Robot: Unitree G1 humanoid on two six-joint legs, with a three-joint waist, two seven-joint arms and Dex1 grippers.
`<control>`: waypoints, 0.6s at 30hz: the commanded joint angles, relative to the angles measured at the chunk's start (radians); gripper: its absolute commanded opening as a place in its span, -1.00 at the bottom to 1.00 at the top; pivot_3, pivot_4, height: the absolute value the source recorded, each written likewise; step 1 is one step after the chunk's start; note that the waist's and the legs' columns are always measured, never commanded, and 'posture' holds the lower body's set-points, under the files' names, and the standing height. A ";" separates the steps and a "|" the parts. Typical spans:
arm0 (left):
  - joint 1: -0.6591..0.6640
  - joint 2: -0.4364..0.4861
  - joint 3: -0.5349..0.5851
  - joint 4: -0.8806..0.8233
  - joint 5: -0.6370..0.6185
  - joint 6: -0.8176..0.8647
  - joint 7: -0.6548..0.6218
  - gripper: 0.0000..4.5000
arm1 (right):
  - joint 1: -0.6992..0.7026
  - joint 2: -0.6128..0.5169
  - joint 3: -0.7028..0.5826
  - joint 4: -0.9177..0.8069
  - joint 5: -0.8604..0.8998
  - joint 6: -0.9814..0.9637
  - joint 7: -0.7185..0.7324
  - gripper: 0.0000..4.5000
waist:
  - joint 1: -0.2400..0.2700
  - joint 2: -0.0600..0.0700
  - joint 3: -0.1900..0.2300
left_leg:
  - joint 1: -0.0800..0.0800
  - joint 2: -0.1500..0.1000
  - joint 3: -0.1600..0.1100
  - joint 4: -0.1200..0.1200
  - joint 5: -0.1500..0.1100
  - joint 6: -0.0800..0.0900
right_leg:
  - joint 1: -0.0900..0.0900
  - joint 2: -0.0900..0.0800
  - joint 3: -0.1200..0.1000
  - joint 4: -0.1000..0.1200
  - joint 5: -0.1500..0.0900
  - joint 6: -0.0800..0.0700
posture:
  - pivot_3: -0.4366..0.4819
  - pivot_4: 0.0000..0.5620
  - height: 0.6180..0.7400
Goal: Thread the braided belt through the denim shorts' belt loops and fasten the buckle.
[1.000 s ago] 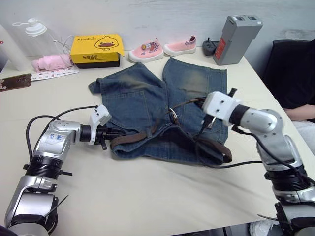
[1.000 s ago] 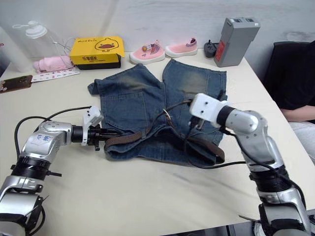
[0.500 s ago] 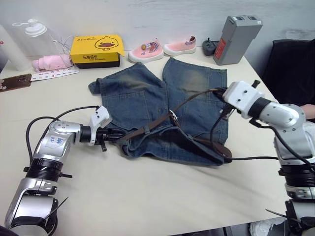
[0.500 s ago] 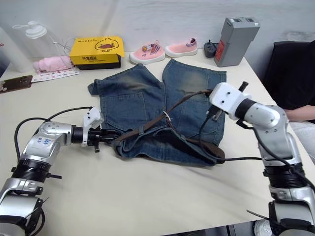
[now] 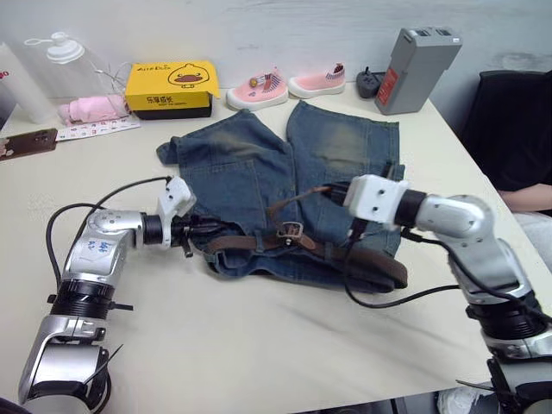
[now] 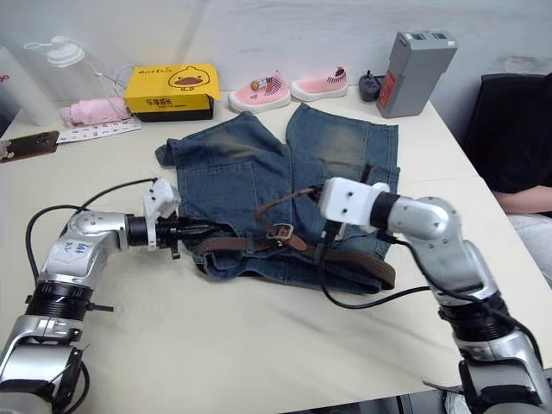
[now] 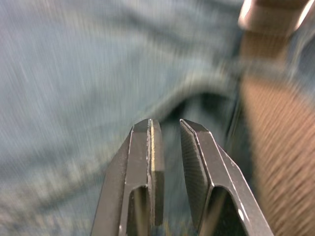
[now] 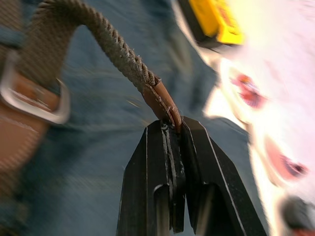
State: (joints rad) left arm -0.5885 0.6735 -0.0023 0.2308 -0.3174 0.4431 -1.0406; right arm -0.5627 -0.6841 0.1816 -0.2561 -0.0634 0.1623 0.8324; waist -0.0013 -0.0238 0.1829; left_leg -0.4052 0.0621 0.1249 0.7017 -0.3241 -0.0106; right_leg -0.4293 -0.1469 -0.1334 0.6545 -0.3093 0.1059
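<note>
Pinching the belt's tan tip tight, the right claw hangs over the shorts mid-table. The left claw, fingers a crack apart and holding nothing, points at the waistband by the belt.

Right gripper clamped on the tan leather tip of the belt, fingers pressed tight on it. From the tip the woven strap climbs toward 10 o'clock, arches over, then drops at about 9 o'clock into the metal buckle, with a brown leather piece inside the frame. Blue denim shorts behind all of it. Yellow box at 1 o'clock, blurred. Pink shoes at about 3 o'clock on the pale table, also blurred.
</note>
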 commanded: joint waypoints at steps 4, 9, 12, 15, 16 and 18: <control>-0.043 -0.039 0.080 -0.313 -0.188 0.176 0.048 0.29 | -0.026 0.023 0.029 -0.031 -0.060 0.031 -0.031 -1.00 | -0.001 0.000 0.000 | 0.000 0.000 0.000 0.000 0.000 0.000 | 0.000 0.000 0.000 0.000 0.000 0.000 | -0.05 -0.47 0.31; -0.019 -0.115 0.002 -0.408 -0.122 0.152 0.160 0.79 | -0.024 0.036 0.043 -0.037 -0.080 0.046 -0.038 -1.00 | -0.001 0.000 0.000 | 0.000 0.000 0.000 0.000 0.000 0.000 | 0.000 0.000 0.000 0.000 0.000 0.000 | -0.05 -0.47 0.31; -0.027 -0.151 -0.018 -0.380 -0.078 0.114 0.212 0.79 | -0.022 0.041 0.043 -0.045 -0.080 0.050 -0.037 -1.00 | 0.000 0.000 0.000 | 0.001 0.000 0.000 0.000 0.000 0.000 | 0.000 0.000 0.000 0.000 0.000 0.000 | -0.05 -0.47 0.31; -0.020 -0.156 -0.061 -0.354 -0.022 0.067 0.219 0.79 | -0.024 0.046 0.041 -0.052 -0.077 0.055 -0.036 -1.00 | -0.002 0.000 0.000 | 0.001 0.000 0.000 0.000 0.000 0.000 | 0.000 0.000 0.000 0.000 0.000 0.000 | -0.05 -0.47 0.31; -0.018 -0.162 -0.067 -0.344 -0.011 0.060 0.229 0.79 | -0.024 0.047 0.040 -0.055 -0.076 0.056 -0.036 -1.00 | -0.002 0.000 0.000 | 0.001 0.000 0.000 0.000 0.000 0.000 | 0.000 0.000 0.000 0.000 0.000 0.000 | -0.05 -0.47 0.31; -0.021 -0.175 -0.074 -0.321 0.006 0.046 0.245 0.79 | -0.024 0.049 0.038 -0.059 -0.073 0.059 -0.034 -1.00 | -0.001 0.000 0.000 | 0.001 0.000 0.000 0.000 0.000 0.000 | 0.000 0.000 0.000 0.000 0.000 0.000 | -0.05 -0.47 0.31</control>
State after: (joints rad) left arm -0.6082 0.5071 -0.0716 -0.0938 -0.3294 0.5210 -0.8137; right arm -0.5740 -0.6368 0.2326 -0.2689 -0.1405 0.2219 0.8014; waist -0.0019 -0.0237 0.1829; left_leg -0.4047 0.0618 0.1250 0.7018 -0.3240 -0.0106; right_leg -0.4289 -0.1466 -0.1332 0.6547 -0.3093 0.1058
